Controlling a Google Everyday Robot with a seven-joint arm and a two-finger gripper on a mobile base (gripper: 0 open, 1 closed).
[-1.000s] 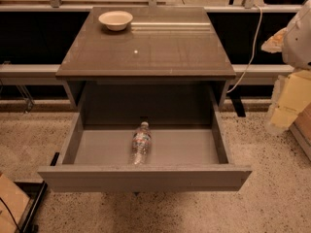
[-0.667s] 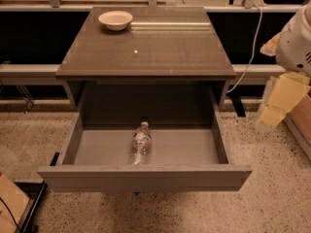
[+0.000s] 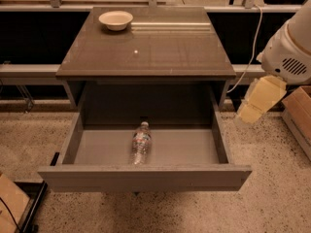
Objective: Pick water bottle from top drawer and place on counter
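Note:
The water bottle [image 3: 141,143] lies on its side on the pale floor of the top drawer [image 3: 146,177], near the middle, with its cap pointing toward the back. The drawer is pulled fully open below the counter [image 3: 155,47]. My gripper [image 3: 253,106], a cream-coloured piece under the white arm housing [image 3: 289,57], hangs in the air to the right of the drawer's right wall. It is well apart from the bottle and holds nothing that I can see.
A cream bowl [image 3: 115,20] sits at the counter's back left. A cardboard box [image 3: 300,110] stands on the floor at the right, behind the arm. A white cable [image 3: 252,47] hangs by the cabinet's right side. Another cardboard piece [image 3: 9,200] is at the lower left.
The arm has swung left from the right edge, bringing the gripper closer to the drawer's right side. The bottle and drawer have not moved.

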